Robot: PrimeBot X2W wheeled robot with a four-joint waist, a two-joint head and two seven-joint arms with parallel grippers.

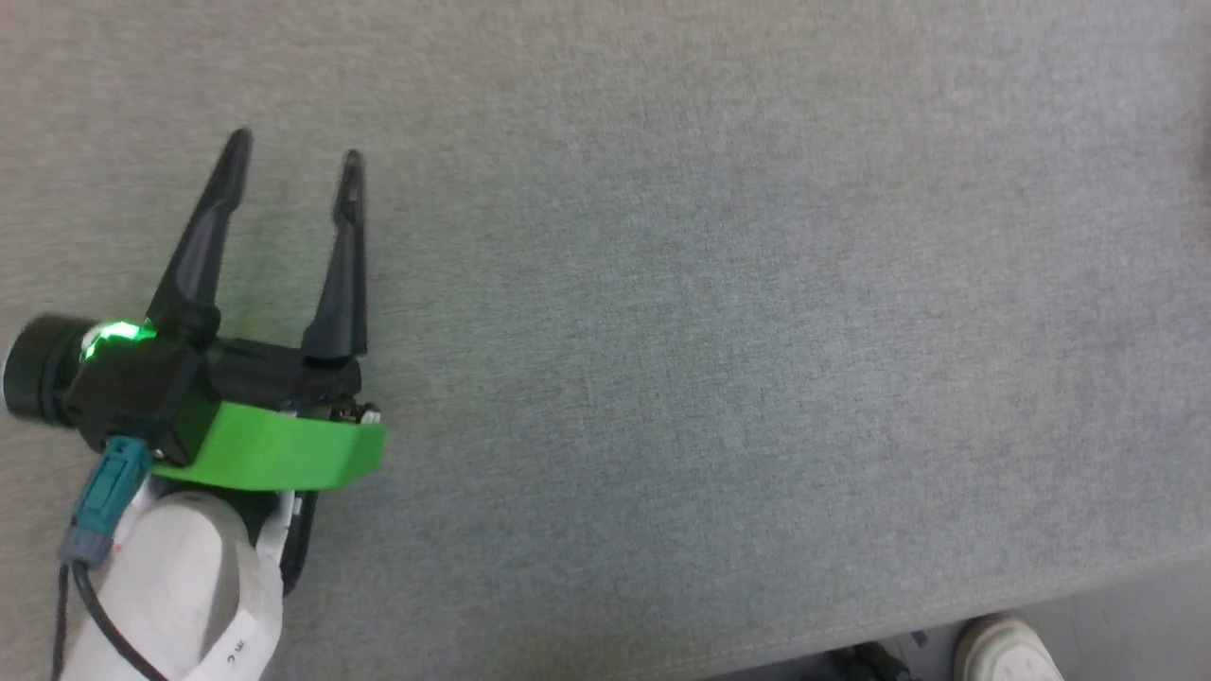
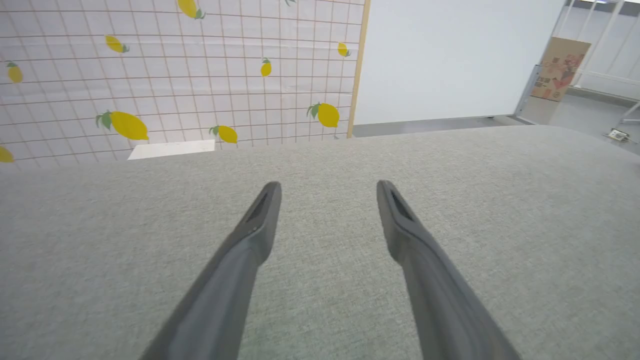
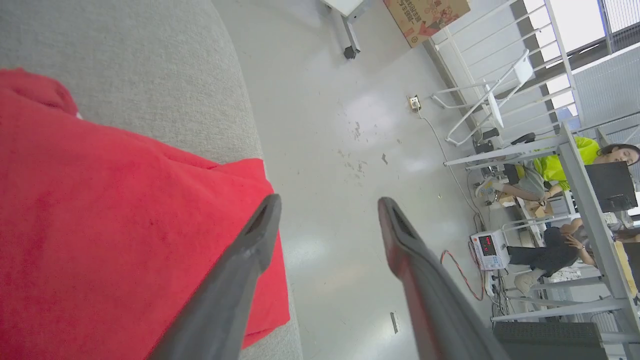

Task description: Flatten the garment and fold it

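At the rim of the grey fabric-covered desk (image 3: 150,60), the red jersey garment (image 3: 125,225) lies creased, one corner overhanging the edge. My right end effector (image 3: 328,199) hangs open and empty over that corner; my left end effector (image 1: 296,147) is open over bare desk. Risk: an outward tug drags the garment floorward.

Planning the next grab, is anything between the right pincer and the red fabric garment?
Nothing visible. The open right pincer hangs at the edge of the red fabric garment, which lies on the grey upholstered surface.
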